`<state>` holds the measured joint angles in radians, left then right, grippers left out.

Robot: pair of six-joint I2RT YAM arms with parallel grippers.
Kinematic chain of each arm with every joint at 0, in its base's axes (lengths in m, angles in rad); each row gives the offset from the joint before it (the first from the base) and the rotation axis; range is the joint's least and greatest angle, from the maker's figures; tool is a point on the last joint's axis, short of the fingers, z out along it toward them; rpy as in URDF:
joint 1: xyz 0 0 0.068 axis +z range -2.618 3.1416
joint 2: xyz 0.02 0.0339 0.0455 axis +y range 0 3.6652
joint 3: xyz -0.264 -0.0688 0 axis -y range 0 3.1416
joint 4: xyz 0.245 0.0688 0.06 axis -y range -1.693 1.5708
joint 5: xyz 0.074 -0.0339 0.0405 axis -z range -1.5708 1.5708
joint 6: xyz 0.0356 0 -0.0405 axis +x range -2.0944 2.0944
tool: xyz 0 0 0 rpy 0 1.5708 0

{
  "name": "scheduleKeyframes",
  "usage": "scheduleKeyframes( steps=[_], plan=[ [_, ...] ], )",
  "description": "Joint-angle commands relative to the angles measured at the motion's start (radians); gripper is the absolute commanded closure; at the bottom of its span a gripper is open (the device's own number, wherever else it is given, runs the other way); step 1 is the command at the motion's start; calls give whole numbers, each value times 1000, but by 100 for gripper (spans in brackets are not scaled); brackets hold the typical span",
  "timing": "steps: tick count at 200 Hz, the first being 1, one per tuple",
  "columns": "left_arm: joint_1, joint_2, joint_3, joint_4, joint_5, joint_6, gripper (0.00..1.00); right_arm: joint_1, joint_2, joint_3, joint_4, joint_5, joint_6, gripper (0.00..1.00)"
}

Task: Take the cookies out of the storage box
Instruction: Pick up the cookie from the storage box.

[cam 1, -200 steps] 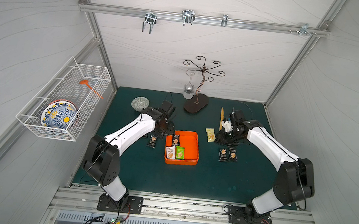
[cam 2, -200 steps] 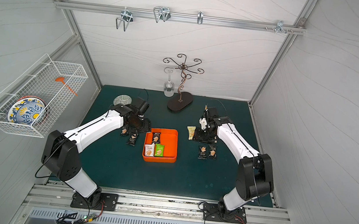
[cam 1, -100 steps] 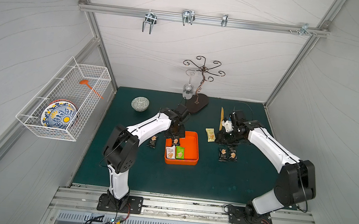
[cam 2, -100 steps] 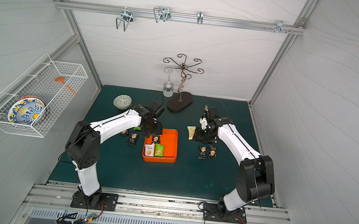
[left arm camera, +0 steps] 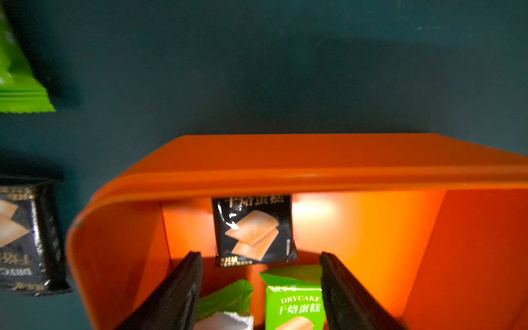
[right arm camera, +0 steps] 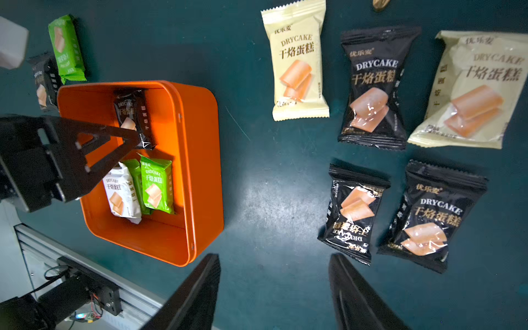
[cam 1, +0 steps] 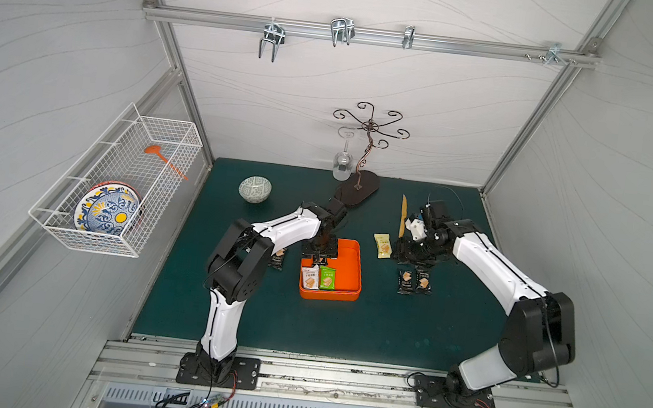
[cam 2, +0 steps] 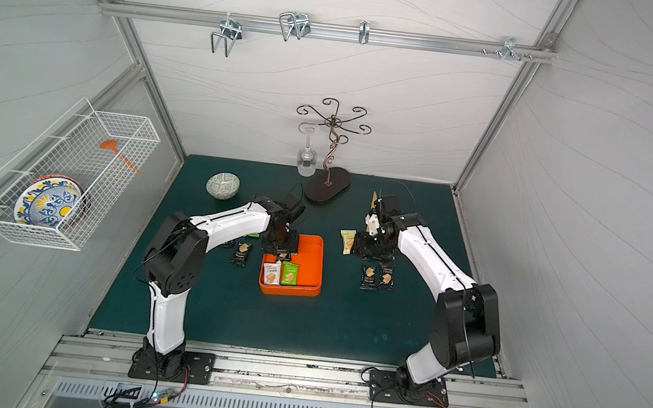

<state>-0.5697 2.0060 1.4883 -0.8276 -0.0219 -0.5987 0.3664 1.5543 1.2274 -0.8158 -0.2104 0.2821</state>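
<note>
The orange storage box (cam 1: 357,267) (cam 2: 319,254) sits mid-mat. Inside lie a black cookie packet (right arm camera: 133,117) (left arm camera: 254,231), a green one (right arm camera: 156,185) (left arm camera: 294,303) and a white one (right arm camera: 120,191) over another green. My left gripper (cam 1: 319,256) (left arm camera: 260,254) hangs open inside the box, its fingers astride the green packets, the black one just past the tips. My right gripper (right arm camera: 274,257) (cam 1: 411,254) stands open and empty over bare mat right of the box. Pale yellow cookies (right arm camera: 297,63) and black cookies (right arm camera: 373,91) lie on the mat there.
Left of the box lie a black packet (cam 1: 277,259) and a green one (right arm camera: 67,48). A patterned bowl (cam 1: 255,189), a glass stand (cam 1: 360,184) with a hanging wine glass (cam 1: 342,165) and a wooden stick (cam 1: 402,215) stand farther back. A wire basket (cam 1: 117,185) hangs on the left wall.
My left arm has swung right, from the packets left of the box to over the box itself. The right arm has stayed where it was.
</note>
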Motion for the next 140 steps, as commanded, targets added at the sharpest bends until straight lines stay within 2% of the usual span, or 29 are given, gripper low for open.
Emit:
scheduleKeyframes(
  steps=[1,29,115,140],
  plan=[
    [-1,29,43,8,-5,22,31,-6,-7,12,-21,-5,0,30],
    [-1,51,41,11,-6,27,31,-7,-9,13,-19,3,-2,17],
    [1,90,40,37,-3,34,36,-18,-6,15,-22,5,-10,17],
    [1,92,29,44,-1,34,40,-18,-3,17,-24,0,-10,17]
  ],
)
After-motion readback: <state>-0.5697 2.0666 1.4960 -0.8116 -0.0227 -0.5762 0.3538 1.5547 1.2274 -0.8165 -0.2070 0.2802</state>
